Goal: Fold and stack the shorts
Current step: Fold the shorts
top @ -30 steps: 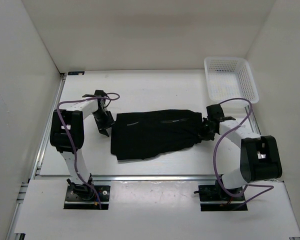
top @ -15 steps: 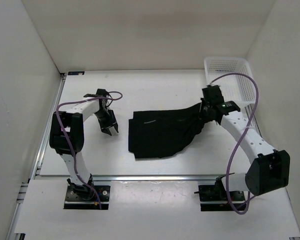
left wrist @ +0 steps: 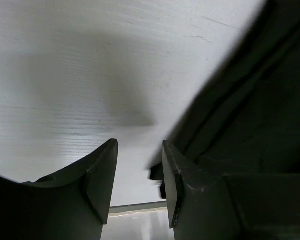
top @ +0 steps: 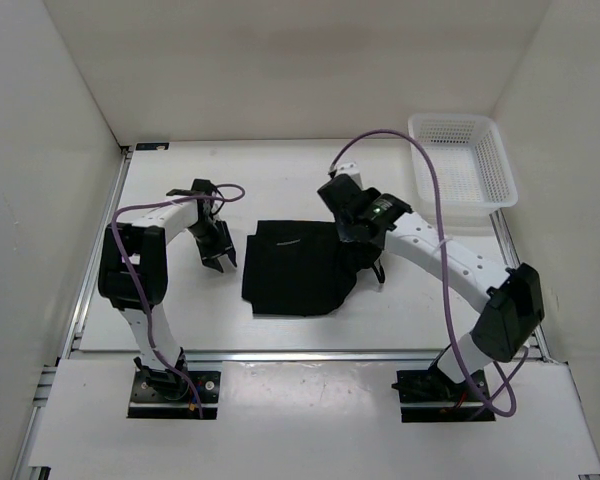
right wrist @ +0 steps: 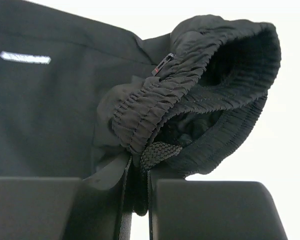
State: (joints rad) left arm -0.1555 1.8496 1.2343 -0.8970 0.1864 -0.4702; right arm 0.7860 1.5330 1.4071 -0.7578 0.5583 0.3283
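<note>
The black shorts (top: 295,268) lie folded over on the table's middle. My right gripper (top: 352,232) is shut on their elastic waistband (right wrist: 190,85) and drawstring, holding that end raised over the shorts' right part. My left gripper (top: 220,255) is open and empty, just left of the shorts, fingertips near the table. In the left wrist view the shorts (left wrist: 250,100) fill the right side, beyond my open fingers (left wrist: 102,175).
A white basket (top: 462,160) stands at the back right corner. White walls enclose the table on three sides. A metal rail runs along the table's near edge (top: 300,352).
My right gripper has carried the waistband end leftward over the shorts, folding them from a long spread shape to a compact one. The left gripper has stayed open and shifted slightly right.
</note>
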